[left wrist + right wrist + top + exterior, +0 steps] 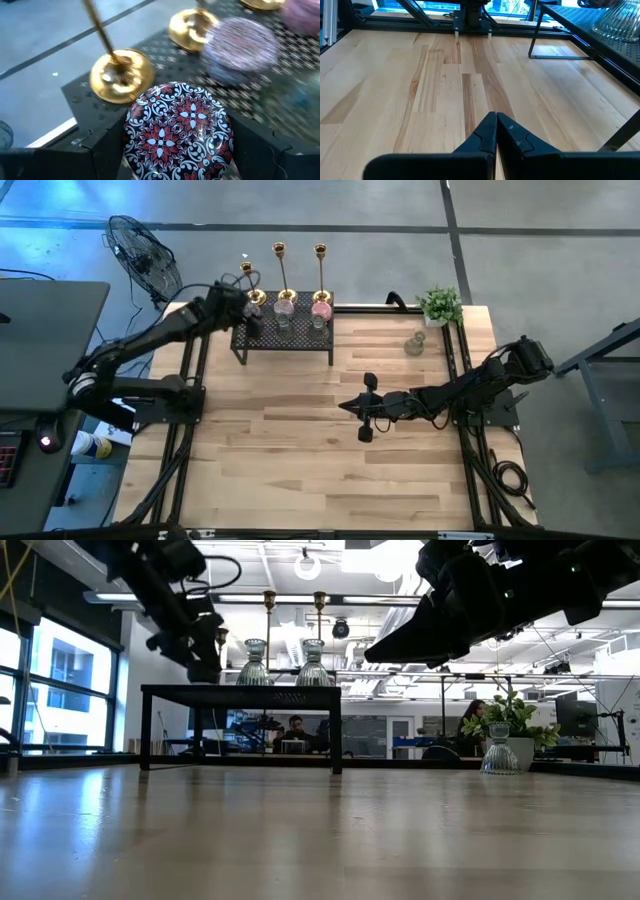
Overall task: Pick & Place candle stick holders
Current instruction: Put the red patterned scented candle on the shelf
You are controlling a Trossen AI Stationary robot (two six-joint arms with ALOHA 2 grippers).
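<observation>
My left gripper (pixel 246 316) is at the left end of the black mesh rack (pixel 285 338), shut on a round squat thing with a red, white and black floral top (pixel 178 131). Three gold candlesticks (pixel 281 272) stand on their round bases (pixel 120 75) along the rack's far side. Pink holders (pixel 285 306) and clear glass ones (pixel 254 662) sit on the rack. One pale glass holder (pixel 414 345) stands on the table. My right gripper (pixel 364 408) hovers over the table's middle right, shut and empty (pixel 496 119). My left gripper pinches the round patterned thing by its two opposite sides (pixel 131 148) between its two fingers (pixel 60 157). Its patterned top faces the wrist camera. It is over the rack's left end; I cannot tell whether it rests on the mesh or is lifted.
A small green potted plant (pixel 440 304) stands at the table's far right, next to the pale holder. A fan (pixel 143 255) stands off the table's far left corner. Bare wood (pixel 300 460) lies in front of the rack. People sit in the room behind (pixel 295 726).
</observation>
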